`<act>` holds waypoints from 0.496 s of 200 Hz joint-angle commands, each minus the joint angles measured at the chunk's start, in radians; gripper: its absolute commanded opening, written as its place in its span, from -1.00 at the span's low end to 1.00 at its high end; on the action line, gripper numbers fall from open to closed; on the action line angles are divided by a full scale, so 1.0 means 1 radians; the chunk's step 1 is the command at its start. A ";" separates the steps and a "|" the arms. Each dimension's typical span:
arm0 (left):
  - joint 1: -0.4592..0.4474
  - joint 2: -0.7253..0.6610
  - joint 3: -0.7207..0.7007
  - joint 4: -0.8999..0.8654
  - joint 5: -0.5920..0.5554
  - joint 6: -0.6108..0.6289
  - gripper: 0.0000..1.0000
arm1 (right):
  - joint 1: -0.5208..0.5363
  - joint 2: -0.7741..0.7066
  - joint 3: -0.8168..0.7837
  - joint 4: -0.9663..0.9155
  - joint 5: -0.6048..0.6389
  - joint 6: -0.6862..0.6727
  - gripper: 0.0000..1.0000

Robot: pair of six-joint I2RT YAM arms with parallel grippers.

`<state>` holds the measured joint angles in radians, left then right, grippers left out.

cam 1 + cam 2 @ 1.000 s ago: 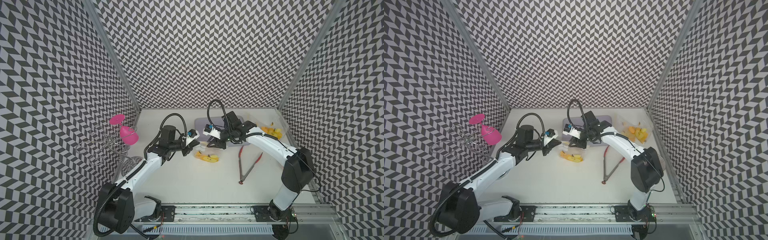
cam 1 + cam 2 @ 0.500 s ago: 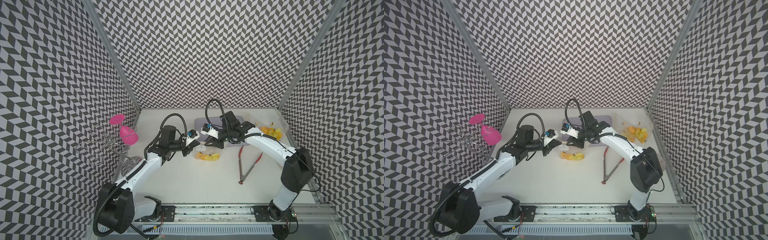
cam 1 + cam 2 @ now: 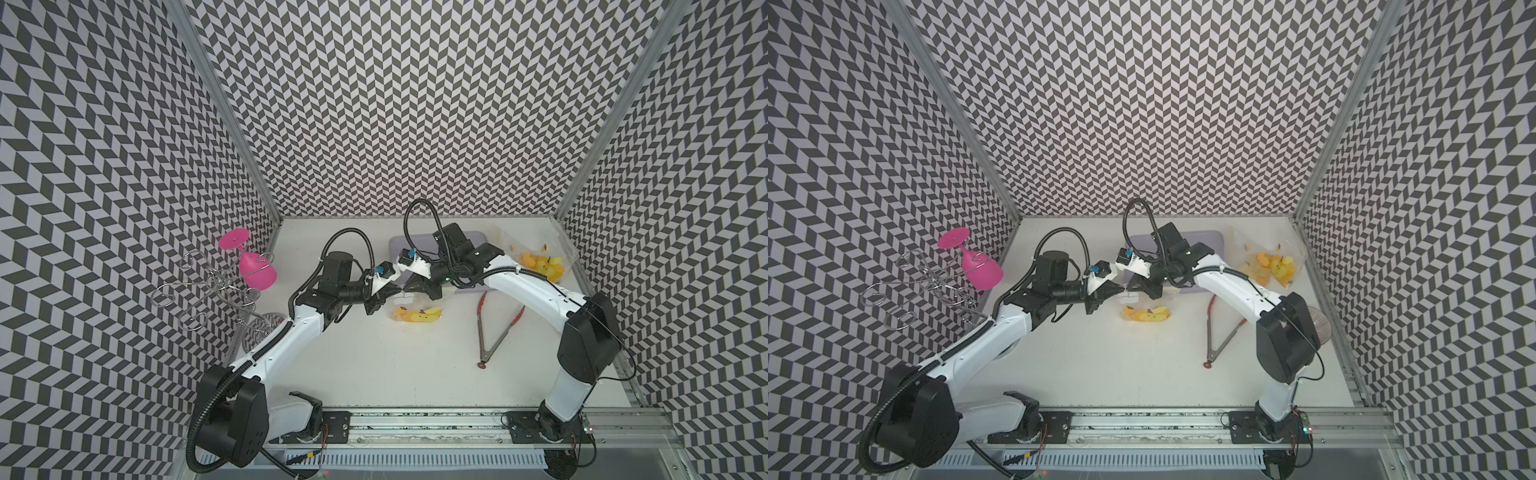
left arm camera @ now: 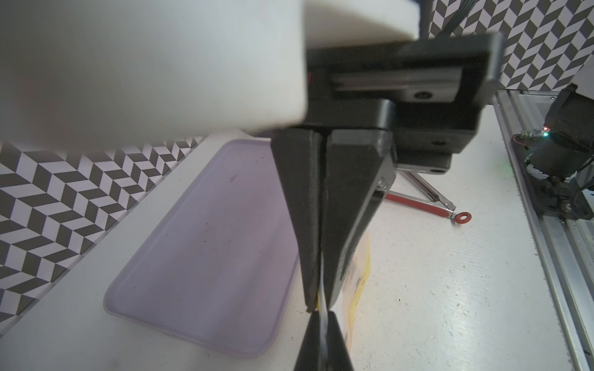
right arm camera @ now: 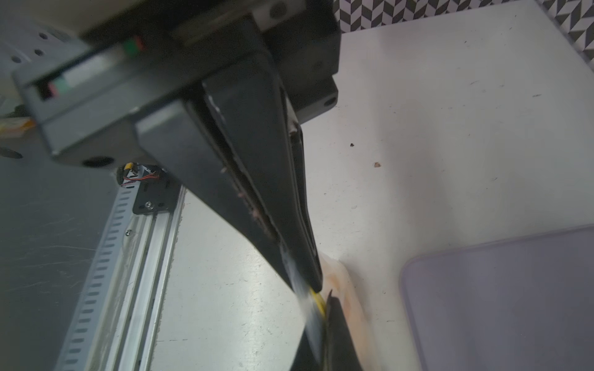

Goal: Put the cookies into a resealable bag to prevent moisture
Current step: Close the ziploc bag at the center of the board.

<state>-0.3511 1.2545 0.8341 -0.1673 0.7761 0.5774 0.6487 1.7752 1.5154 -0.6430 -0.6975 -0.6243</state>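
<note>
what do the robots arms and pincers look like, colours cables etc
The left arm and right arm have white links with bulky black joints. A black ribbed hose loops over each wrist, where a white camera block carries a blue plug. The left pincer and right pincer are black with tapered wedge fingers.

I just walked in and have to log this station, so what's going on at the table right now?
Both arms are working on one clear bag with yellow print, mid-table beside the purple tray. The left gripper and right gripper are each shut on its top edge, tips nearly meeting. Orange and yellow cookies sit on clear plastic at the far right. The tongs lie unused.
</note>
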 commanded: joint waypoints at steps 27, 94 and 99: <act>-0.006 -0.013 0.016 -0.004 0.036 0.022 -1.00 | 0.009 -0.009 -0.004 0.054 -0.020 -0.013 -1.00; -0.007 -0.013 0.014 -0.003 0.023 0.021 -1.00 | -0.029 -0.064 -0.073 0.048 0.060 0.006 -1.00; -0.007 -0.014 0.014 -0.004 0.022 0.021 -1.00 | -0.033 -0.071 -0.079 0.052 0.063 0.007 -0.99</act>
<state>-0.3538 1.2545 0.8341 -0.1680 0.7761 0.5823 0.6380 1.7626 1.4689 -0.6277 -0.6495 -0.6094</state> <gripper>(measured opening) 0.047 0.049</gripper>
